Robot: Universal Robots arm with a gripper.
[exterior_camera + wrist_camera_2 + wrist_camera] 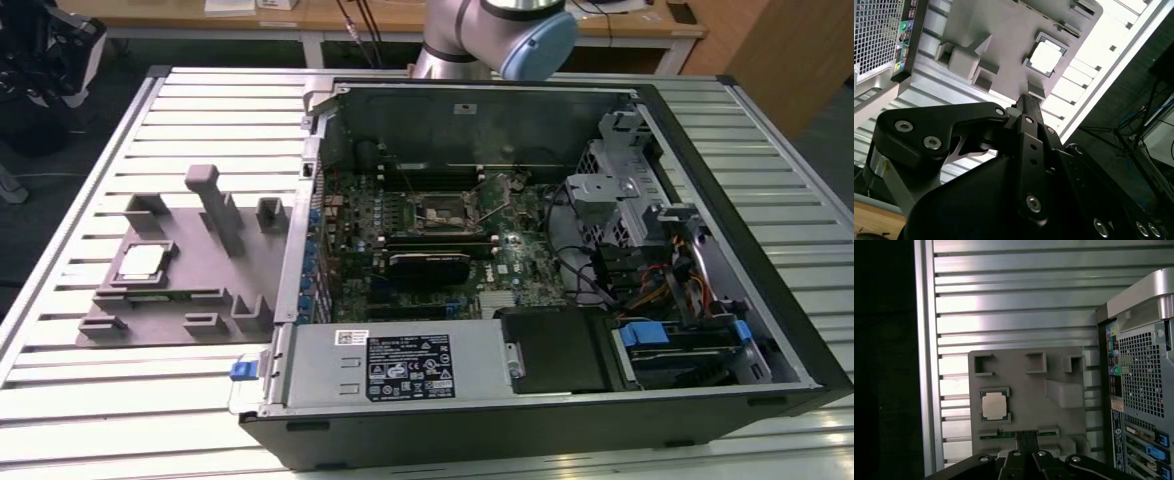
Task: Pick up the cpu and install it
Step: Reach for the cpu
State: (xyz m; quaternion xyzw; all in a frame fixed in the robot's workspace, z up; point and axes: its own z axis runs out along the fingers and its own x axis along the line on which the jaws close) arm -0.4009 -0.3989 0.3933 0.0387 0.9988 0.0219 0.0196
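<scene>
Edge of fixture point(1024, 390) hides behind claw point(1026, 435); cpu point(993, 405) unobstructed

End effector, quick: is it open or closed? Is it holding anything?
End effector: closed, holding nothing. The cpu lies on the grey holder.

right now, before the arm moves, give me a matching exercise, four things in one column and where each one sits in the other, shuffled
Things:
1. cpu
2. socket
3. power supply box
4. robot arm

Places:
A. at the top of the exterior view, beyond the open case
B. in a recess of the grey holder plate, on the exterior view's left of the case
C. in the middle of the motherboard, inside the case
D. along the case's near edge, carrying a black label

Pairs: 1-B, 2-C, 3-D, 4-A
</scene>
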